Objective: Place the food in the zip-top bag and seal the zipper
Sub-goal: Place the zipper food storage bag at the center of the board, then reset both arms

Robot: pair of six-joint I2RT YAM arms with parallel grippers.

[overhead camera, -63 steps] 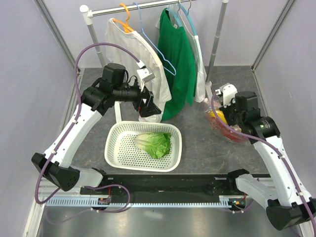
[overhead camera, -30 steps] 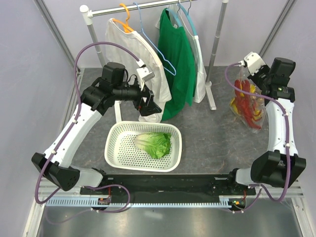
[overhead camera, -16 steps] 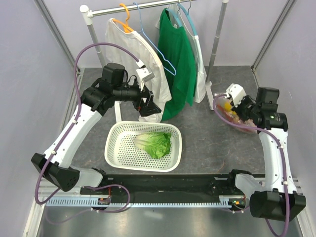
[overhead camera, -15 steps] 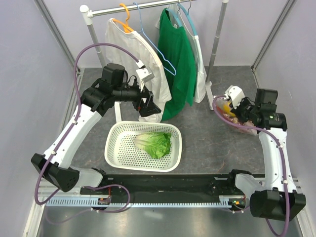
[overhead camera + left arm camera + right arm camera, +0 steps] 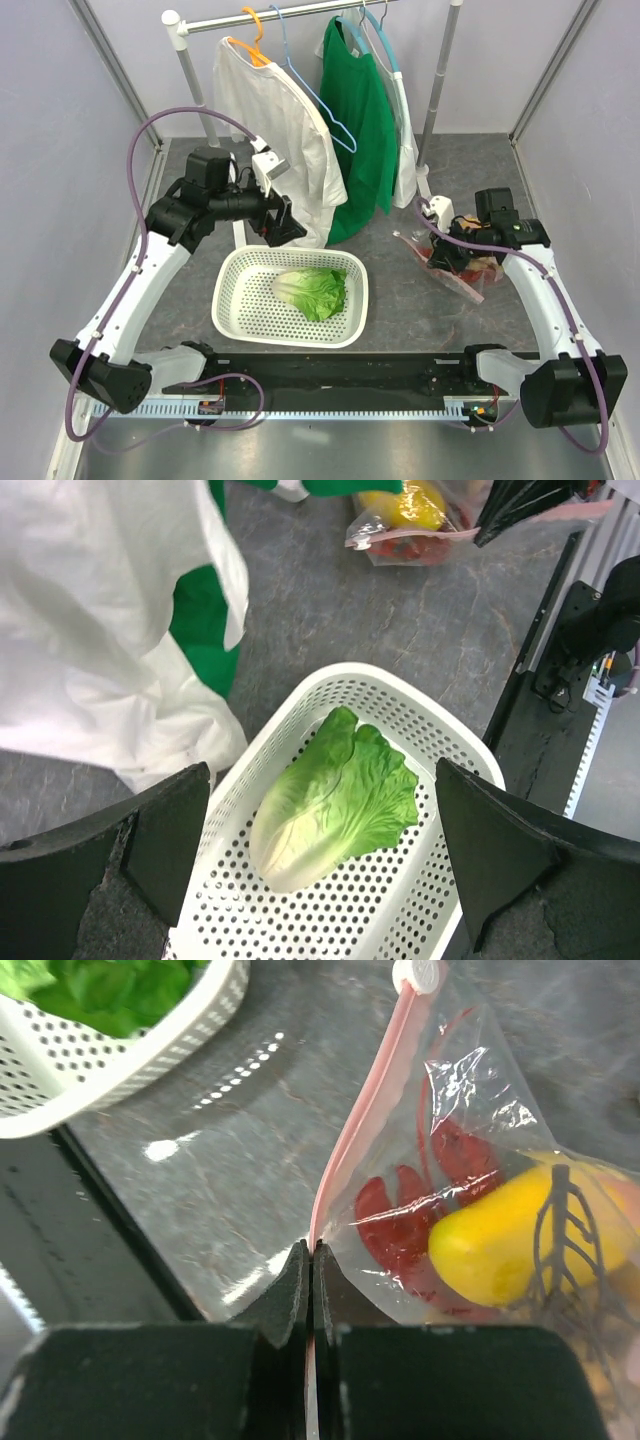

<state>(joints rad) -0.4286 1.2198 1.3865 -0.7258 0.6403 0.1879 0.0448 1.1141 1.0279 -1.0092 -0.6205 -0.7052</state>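
Note:
The green lettuce (image 5: 316,289) lies in the white perforated basket (image 5: 236,300); it also shows in the left wrist view (image 5: 335,802). My left gripper (image 5: 281,221) is open and empty, above the basket's far edge (image 5: 325,870). The clear zip-top bag (image 5: 462,268) rests on the table right of the basket. It holds the red lobster (image 5: 415,1218) and a yellow fruit (image 5: 520,1230). My right gripper (image 5: 312,1252) is shut on the pink zipper strip (image 5: 366,1120) at the bag's mouth, below the white slider (image 5: 418,972). It also shows in the top view (image 5: 442,252).
A clothes rack stands at the back with a white shirt (image 5: 275,110) and a green shirt (image 5: 360,120). Its right pole (image 5: 435,100) comes down just behind the bag. A black rail (image 5: 340,375) runs along the near edge.
My right arm, which had lifted the bag high at the far right, has brought it down and left to the table beside the basket. My left gripper has drawn slightly left.

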